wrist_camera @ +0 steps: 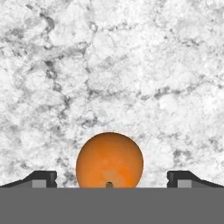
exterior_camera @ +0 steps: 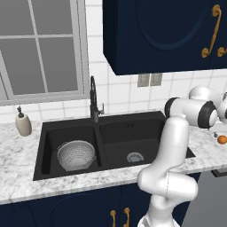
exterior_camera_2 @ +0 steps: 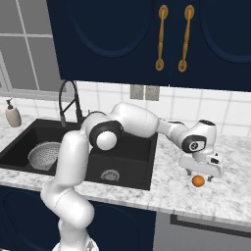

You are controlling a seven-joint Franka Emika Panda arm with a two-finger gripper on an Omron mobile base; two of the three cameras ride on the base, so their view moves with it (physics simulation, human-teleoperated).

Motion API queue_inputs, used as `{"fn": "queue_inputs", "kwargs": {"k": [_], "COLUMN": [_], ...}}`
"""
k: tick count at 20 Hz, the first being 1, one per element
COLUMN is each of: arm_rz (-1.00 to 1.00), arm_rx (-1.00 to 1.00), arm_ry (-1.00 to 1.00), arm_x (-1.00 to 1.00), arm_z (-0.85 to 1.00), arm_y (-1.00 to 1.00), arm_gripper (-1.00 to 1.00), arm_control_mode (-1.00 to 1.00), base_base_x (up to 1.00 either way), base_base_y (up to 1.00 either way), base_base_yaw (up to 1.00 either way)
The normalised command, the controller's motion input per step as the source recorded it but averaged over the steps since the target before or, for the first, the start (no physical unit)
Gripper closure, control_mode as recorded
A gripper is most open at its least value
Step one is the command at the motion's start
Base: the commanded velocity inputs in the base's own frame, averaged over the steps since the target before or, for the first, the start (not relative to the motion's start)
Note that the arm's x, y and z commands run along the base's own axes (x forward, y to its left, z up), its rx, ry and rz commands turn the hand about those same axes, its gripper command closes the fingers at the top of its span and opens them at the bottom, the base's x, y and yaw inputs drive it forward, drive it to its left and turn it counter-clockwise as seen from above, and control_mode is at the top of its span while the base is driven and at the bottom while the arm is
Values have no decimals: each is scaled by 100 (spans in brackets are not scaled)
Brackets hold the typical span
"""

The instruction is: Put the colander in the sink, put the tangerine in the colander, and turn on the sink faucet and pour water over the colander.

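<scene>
2 spread fingertips [wrist_camera: 41, 178] of the gripper [exterior_camera_2: 200, 172] flank the tangerine [wrist_camera: 109, 160], jaws open, ready to grasp; right of the sink [exterior_camera: 128, 128], whose left basin holds the colander [exterior_camera: 76, 155].

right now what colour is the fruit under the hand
Bright orange; the tangerine shows best in the hand view.

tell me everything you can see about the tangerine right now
The tangerine is a small, round, bright orange fruit with a smooth skin and a tiny dark stem dimple showing in the hand view. It sits on the white-grey marbled counter, to the right of the black sink, not in the colander. The hand hangs just above it with its jaws open, one finger tip to each side and clear of the fruit. Only the counter appears to touch it.
</scene>
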Motion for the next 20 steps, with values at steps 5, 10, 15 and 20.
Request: {"fn": "queue_inputs", "kwargs": {"k": [5,10,15,20], "arm_rz": [1,2,2,0], "arm_rx": [0,0,0,0], "arm_ry": [0,0,0,0], "arm_x": [-1,-5,-11,-1], "arm_z": [-3,-24,-24,0], "arm_y": [1,1,0,0], "arm_gripper": [-100,-100,-100,100], "arm_control_mode": [-100,-100,-100,-100], "base_base_x": [0,0,0,0], "base_base_y": [0,0,0,0], "base_base_yaw": [0,0,0,0]}}
